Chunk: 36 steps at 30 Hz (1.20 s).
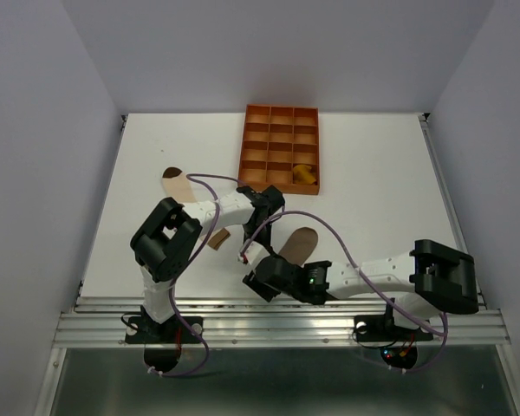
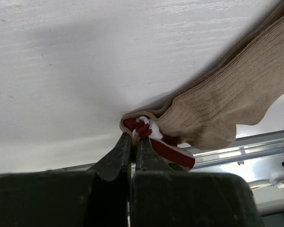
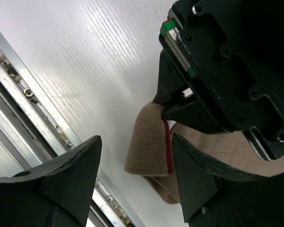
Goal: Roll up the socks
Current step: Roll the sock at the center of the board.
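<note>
Three socks are in sight. The taupe-brown sock (image 1: 299,247) lies on the white bench (image 1: 373,191) near its front edge, between the two arms. It is a ribbed knit, long and rounded at the toe. Its red-and-white striped cuff (image 2: 156,137) is bunched and lifted off the surface. The left end effector (image 2: 134,137) is clenched on that cuff, its two black tapered fingers pressed almost together with the fabric pinched between their tips. In the right wrist view the cuff end of this sock (image 3: 146,142) is folded over on itself, with a thin red edge showing.

The right end effector (image 3: 136,142) stands released, its two broad black fingers well apart on either side of the fold. Whether either finger touches the fabric cannot be told.

The cream sock (image 1: 180,185) with a dark brown toe lies flat to the left, partly hidden under the left arm. The mustard-yellow sock (image 1: 304,173) sits rolled up in the near right compartment of one orange gridded tray (image 1: 258,139), which is three columns by five rows.

One ridged metal rail (image 1: 286,325) runs along the front edge of the bench. Purple cables loop along both arms. No writing can be read anywhere.
</note>
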Motion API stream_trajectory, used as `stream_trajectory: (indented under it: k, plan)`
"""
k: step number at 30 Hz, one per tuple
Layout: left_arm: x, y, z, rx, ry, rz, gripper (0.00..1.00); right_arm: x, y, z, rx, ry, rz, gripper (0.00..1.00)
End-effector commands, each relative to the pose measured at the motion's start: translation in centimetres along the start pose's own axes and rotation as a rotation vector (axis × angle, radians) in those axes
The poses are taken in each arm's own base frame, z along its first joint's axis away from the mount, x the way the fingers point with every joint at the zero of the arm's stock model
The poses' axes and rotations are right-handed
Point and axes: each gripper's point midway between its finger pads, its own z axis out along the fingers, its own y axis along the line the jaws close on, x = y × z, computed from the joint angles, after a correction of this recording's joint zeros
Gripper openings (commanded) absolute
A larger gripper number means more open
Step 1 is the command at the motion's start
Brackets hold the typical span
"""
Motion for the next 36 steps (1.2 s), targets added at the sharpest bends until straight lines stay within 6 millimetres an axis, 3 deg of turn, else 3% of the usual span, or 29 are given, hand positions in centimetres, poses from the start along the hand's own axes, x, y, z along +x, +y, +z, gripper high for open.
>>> stream_trajectory:
  k: [1, 6, 13, 18, 30, 36]
  plan:
    - [0.3, 0.7, -0.3, -0.048, 0.013, -0.011, 0.0, -0.3, 0.4, -0.1, 0.039, 0.007, -0.027, 0.66]
    - [0.4, 0.6, -0.4, -0.041, 0.008, -0.014, 0.0, 1.3, -0.4, 0.2, 0.107, 0.06, -0.033, 0.66]
    - [0.4, 0.1, -0.6, -0.012, 0.015, -0.01, 0.0, 2.0, -0.1, 0.5, 0.125, 0.082, -0.064, 0.63]
    - [0.5, 0.1, -0.8, -0.013, 0.014, -0.012, 0.0, 2.7, -1.2, 1.1, 0.201, 0.112, -0.085, 0.6]
    - [0.7, 0.4, -0.4, -0.024, 0.024, -0.005, 0.0, 1.4, -1.8, 0.3, 0.335, 0.091, -0.144, 0.61]
    - [0.8, 0.6, -0.2, -0.029, 0.03, -0.007, 0.0, 1.2, -0.7, -0.1, 0.366, 0.086, -0.203, 0.61]
